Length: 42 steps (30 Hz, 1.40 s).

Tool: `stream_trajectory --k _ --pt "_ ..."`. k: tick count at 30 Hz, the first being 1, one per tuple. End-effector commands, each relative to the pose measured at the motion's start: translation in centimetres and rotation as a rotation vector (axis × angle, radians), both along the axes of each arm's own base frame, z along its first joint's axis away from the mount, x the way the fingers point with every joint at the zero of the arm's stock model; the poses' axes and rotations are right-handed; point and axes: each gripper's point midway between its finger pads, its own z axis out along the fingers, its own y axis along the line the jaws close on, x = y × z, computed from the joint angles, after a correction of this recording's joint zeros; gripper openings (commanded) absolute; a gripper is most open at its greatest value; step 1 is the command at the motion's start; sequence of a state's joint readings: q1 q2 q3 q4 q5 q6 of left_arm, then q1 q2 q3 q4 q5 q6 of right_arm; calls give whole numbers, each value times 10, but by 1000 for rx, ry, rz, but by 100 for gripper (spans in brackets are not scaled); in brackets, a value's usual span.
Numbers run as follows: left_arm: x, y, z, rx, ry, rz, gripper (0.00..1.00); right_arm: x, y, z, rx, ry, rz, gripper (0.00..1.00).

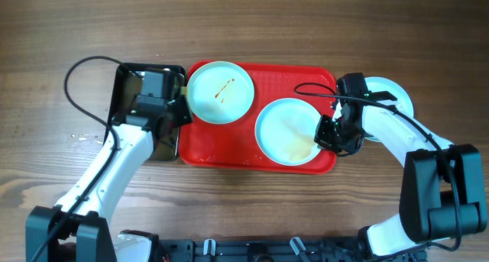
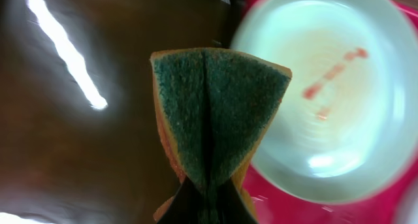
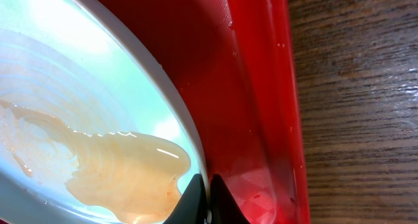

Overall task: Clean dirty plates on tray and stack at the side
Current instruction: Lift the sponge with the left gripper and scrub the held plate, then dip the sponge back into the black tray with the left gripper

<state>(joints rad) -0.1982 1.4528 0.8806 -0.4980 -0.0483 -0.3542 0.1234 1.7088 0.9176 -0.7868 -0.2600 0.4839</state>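
From above, your left gripper (image 1: 173,109) hangs over the black tray (image 1: 128,90), just beside the streaked plate (image 1: 220,92) on the red tray (image 1: 263,72). Your right gripper (image 1: 334,134) is at the edge of the wet plate (image 1: 286,131), near the tray's right corner. A third plate (image 1: 396,94) sits off the tray on the table (image 1: 244,25), partly hidden under the right arm. If you swing that arm out fast, it could knock that plate. In the left wrist view, the fingers are squeezed on a green sponge (image 2: 215,113) that is folded down the middle, and they hold it only by its bottom end. If you push too hard on the streaked plate, the sponge could bend over or slip out. The plate could also slide, since nothing holds it down. In the right wrist view, the fingers are pinched close together right at the wet plate's rim. The rim seems to run in between them, so I think they grip it. The hold is thin, and a yellowish puddle (image 3: 124,168) lies close by. If you lift or tip the plate, the puddle could run onto the tray or toward the fingers, and a wet rim could slip free. The red tray's wall is just beside the fingers, so a sideways pull could bump it and shove the whole tray.
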Motion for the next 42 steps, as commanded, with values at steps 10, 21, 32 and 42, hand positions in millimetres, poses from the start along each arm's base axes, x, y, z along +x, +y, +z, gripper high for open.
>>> stream_trajectory --k 10,21,32,42 --pt "-1 65 -53 194 148 69 43 -6 -7 -2 -36 8 19 4" --pt "27 75 -45 199 36 87 94 -6 -7 -3 -36 4 36 4" --pt "23 60 -85 108 123 48 4 -7 -7 -2 -36 5 36 4" --pt "8 59 -62 103 150 40 98 -6 -7 -3 -36 4 36 4"
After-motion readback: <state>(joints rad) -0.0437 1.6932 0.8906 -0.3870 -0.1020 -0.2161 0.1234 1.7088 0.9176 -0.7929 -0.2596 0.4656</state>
